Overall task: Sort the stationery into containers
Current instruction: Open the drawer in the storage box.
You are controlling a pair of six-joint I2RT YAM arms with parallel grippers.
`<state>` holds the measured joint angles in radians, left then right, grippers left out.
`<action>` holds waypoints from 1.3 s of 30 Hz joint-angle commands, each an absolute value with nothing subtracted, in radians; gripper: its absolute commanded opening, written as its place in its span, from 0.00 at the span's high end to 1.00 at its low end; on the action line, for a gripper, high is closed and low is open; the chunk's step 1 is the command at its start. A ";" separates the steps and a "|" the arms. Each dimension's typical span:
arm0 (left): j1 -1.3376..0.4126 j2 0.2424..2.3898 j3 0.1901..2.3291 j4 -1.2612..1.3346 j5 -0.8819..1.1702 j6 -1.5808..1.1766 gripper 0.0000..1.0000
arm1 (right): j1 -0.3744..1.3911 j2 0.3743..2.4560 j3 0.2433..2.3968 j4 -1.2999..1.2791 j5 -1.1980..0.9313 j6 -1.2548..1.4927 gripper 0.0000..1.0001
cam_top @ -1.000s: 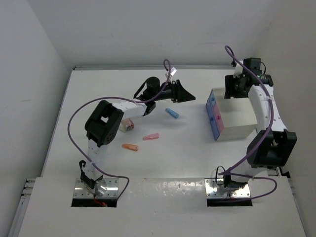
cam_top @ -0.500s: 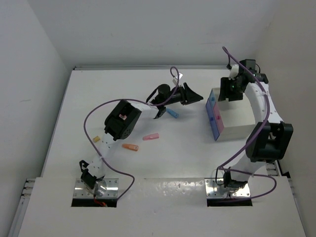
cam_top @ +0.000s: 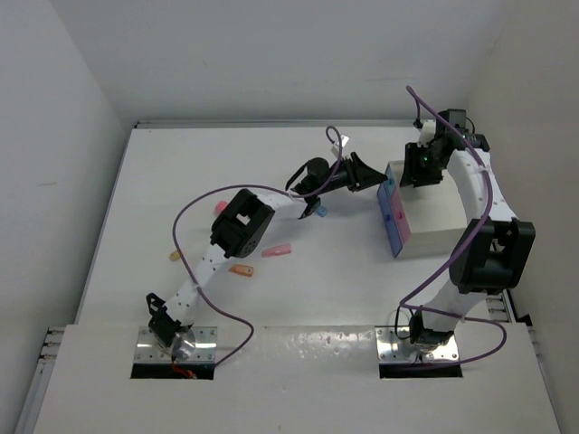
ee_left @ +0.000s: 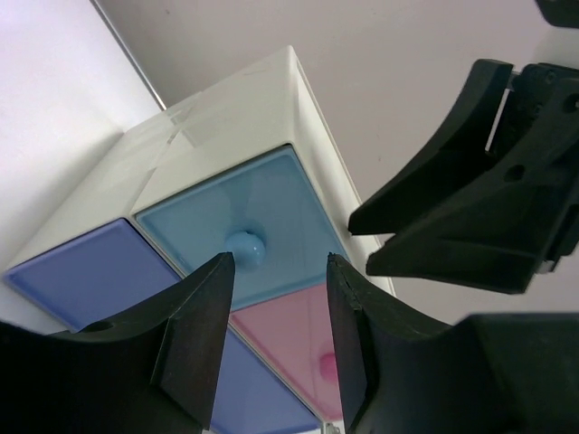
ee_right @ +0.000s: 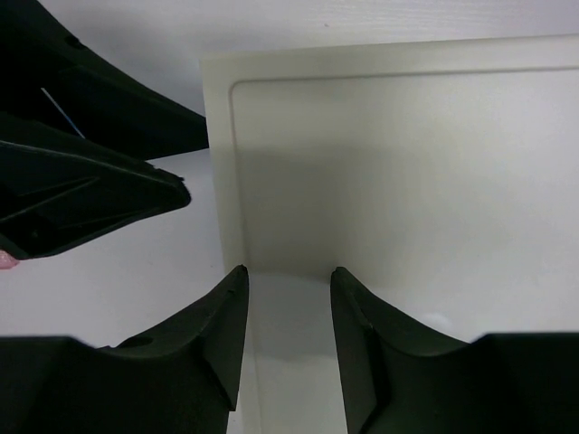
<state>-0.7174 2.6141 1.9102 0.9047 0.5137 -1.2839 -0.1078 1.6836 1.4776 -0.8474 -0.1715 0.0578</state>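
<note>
The white cabinet point(cam_top: 439, 215) stands at the right with its drawers shut. In the left wrist view its front shows a light blue drawer point(ee_left: 240, 212) with a round knob point(ee_left: 244, 247), a pink drawer point(ee_left: 289, 334) and violet-blue fronts point(ee_left: 77, 276). My left gripper point(cam_top: 369, 175) point(ee_left: 279, 262) is open and empty, close in front of the blue knob. My right gripper point(cam_top: 418, 169) point(ee_right: 288, 276) is open over the cabinet's top point(ee_right: 389, 172) near its front edge. Stationery lies on the table: a blue piece point(cam_top: 319, 211), a pink one point(cam_top: 278, 250), an orange one point(cam_top: 241, 269).
A yellow piece point(cam_top: 175, 256) and another pink piece point(cam_top: 220, 207) lie further left behind the outstretched left arm point(cam_top: 244, 226). The two grippers are close together at the cabinet's front top corner. Walls close in the table at the back and both sides.
The left arm has stretched right, bringing its gripper from mid-table up to the drawer fronts. The right gripper has shifted slightly toward the cabinet's front edge. Both pairs of jaws have narrowed somewhat.
</note>
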 commanded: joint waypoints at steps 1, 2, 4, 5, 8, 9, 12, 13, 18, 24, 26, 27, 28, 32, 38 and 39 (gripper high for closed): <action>-0.738 2.632 1.982 0.916 0.479 -1.273 0.49 | -0.104 1.689 1.502 -0.845 -0.205 0.072 0.59; -0.739 2.637 1.991 0.914 0.476 -1.270 0.48 | -0.104 1.690 1.502 -0.847 -0.209 0.071 0.60; -0.744 2.649 2.002 0.905 0.468 -1.270 0.49 | -0.104 1.697 1.500 -0.848 -0.210 0.069 0.60; -0.745 2.651 2.011 0.900 0.469 -1.264 0.49 | -0.104 1.701 1.505 -0.853 -0.213 0.069 0.60; -0.747 2.661 2.022 0.887 0.460 -1.256 0.50 | -0.106 1.704 1.500 -0.864 -0.225 0.067 0.63; -0.749 2.664 2.025 0.882 0.457 -1.256 0.51 | -0.106 1.701 1.499 -0.861 -0.227 0.066 0.63; -0.753 2.672 2.042 0.876 0.453 -1.247 0.51 | -0.106 1.700 1.494 -0.859 -0.225 0.063 0.64; -0.755 2.677 2.046 0.862 0.449 -1.238 0.52 | -0.106 1.700 1.494 -0.861 -0.224 0.061 0.64; -0.765 2.688 2.068 0.830 0.443 -1.212 0.54 | -0.107 1.701 1.497 -0.862 -0.224 0.061 0.64; -0.770 2.688 2.069 0.819 0.437 -1.198 0.58 | -0.106 1.706 1.496 -0.861 -0.226 0.058 0.64; -0.769 2.686 2.069 0.816 0.436 -1.195 0.60 | -0.106 1.710 1.500 -0.867 -0.230 0.058 0.65; -0.770 2.684 2.069 0.815 0.431 -1.192 0.61 | -0.107 1.715 1.502 -0.868 -0.232 0.057 0.65; -0.769 2.686 2.069 0.815 0.430 -1.192 0.62 | -0.107 1.713 1.503 -0.867 -0.235 0.057 0.65; -0.765 2.684 2.078 0.818 0.422 -1.192 0.64 | -0.107 1.715 1.503 -0.874 -0.238 0.048 0.66; -0.764 2.686 2.105 0.815 0.425 -1.175 0.80 | -0.106 1.724 1.503 -0.879 -0.241 0.046 0.66; -0.764 2.684 2.105 0.815 0.425 -1.175 0.85 | -0.106 1.724 1.505 -0.879 -0.244 0.046 0.66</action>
<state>-0.7467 2.6865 2.0525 0.7700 0.4438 -1.1919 -0.1085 1.6997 1.4879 -0.8471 -0.2214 0.0517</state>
